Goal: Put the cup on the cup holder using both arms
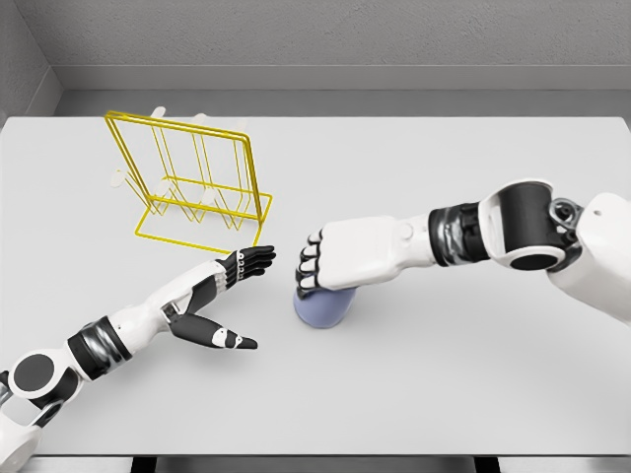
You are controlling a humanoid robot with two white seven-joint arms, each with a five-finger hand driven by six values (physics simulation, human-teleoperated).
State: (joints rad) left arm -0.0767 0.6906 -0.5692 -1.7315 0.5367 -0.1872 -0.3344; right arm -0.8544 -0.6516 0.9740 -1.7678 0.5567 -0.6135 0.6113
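Here the right hand (pixel 340 258) sits curled atop the cup (pixel 323 306), the left hand (pixel 225 301) spread open beside it.

I find no text, label, brand, number or sign that I can read anywhere in the head view.
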